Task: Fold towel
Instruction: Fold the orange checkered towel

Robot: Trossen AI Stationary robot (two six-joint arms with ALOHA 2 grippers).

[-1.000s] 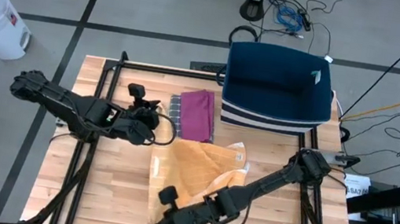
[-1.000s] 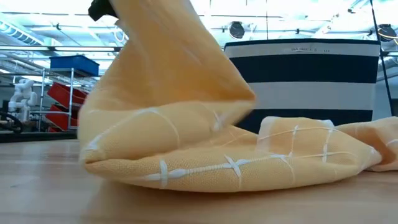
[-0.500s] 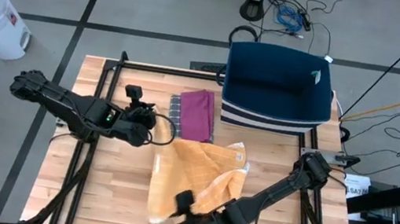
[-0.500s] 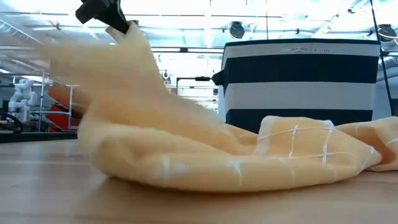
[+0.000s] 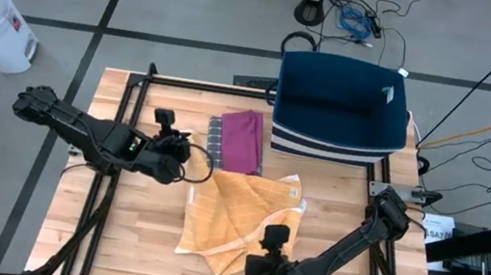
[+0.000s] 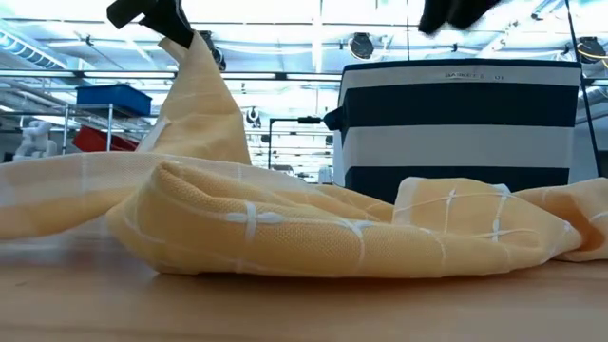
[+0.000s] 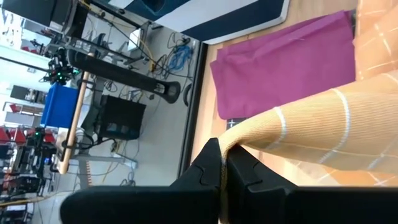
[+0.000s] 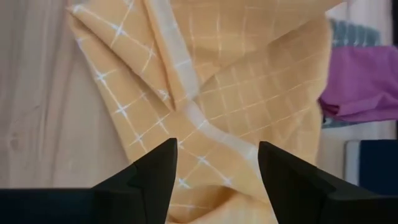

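An orange towel (image 5: 234, 216) with a white grid lies crumpled on the wooden table, and one far-left corner of it is raised. My left gripper (image 5: 190, 155) is shut on that corner. It shows at the top left of the low view, left gripper (image 6: 161, 17). My right gripper (image 5: 274, 243) hovers open over the towel's near right part. In the right wrist view its fingers (image 8: 152, 169) stand apart above the cloth (image 8: 211, 93) and touch nothing. My left gripper pinches the towel's far-left corner (image 7: 231, 144) between its two shut fingers. It comes from the table's left and slants downward. The corner (image 6: 190, 52) is lifted clear. From it the cloth slopes down to the rest of the towel on the table.
A folded purple cloth (image 5: 243, 140) lies just beyond the towel. A navy and white striped bag (image 5: 342, 108) stands at the table's far right. Bare wood shows near the table's left (image 5: 130, 228) and right (image 5: 353, 202) sides.
My right gripper has let go of the towel. It has moved toward the table's right edge and tipped to point more steeply down. The part it held up has dropped and now lies spread low toward the near left. The corner in my left gripper stays raised.
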